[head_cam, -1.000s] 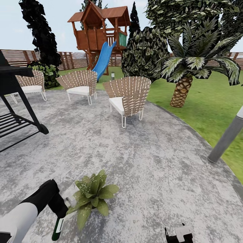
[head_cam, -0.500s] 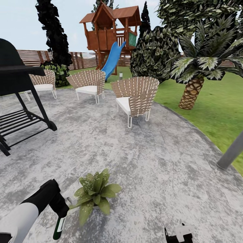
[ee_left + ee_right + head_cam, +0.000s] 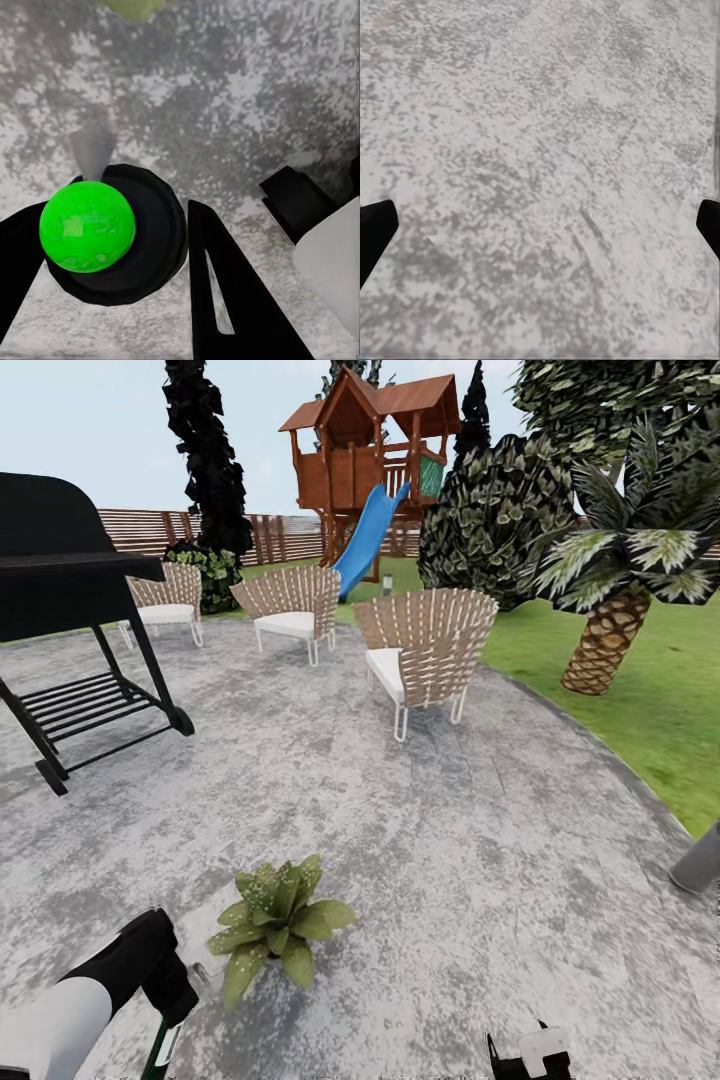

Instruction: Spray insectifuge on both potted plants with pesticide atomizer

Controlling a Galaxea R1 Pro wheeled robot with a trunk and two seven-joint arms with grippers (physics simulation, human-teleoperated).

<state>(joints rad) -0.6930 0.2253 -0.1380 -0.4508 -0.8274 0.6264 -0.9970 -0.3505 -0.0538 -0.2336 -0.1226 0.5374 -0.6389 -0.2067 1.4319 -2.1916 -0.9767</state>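
**Atomizer in hand, one potted plant within reach**

We judge the pick-up done and the spraying step in hand. Our left claw [image 3: 170,1010] is clenched on the pesticide atomizer [image 3: 160,1048], which hangs from it at the lower left of the head view, dark green body pointing down toward the patio [image 3: 480,840]. In the left wrist view the fingers [image 3: 225,300] flank a round dark shape with a bright green centre [image 3: 88,228]; we take it for the bottle seen end-on.

A potted plant [image 3: 275,920] sits on the patio just beside that claw, ahead and slightly right. We cannot tell where the nozzle points. The next move, as we see it, calls for aiming the head at the leaves and working the trigger.

Our right claw [image 3: 540,225] is released, fingertips wide apart over bare paving, holding nothing.
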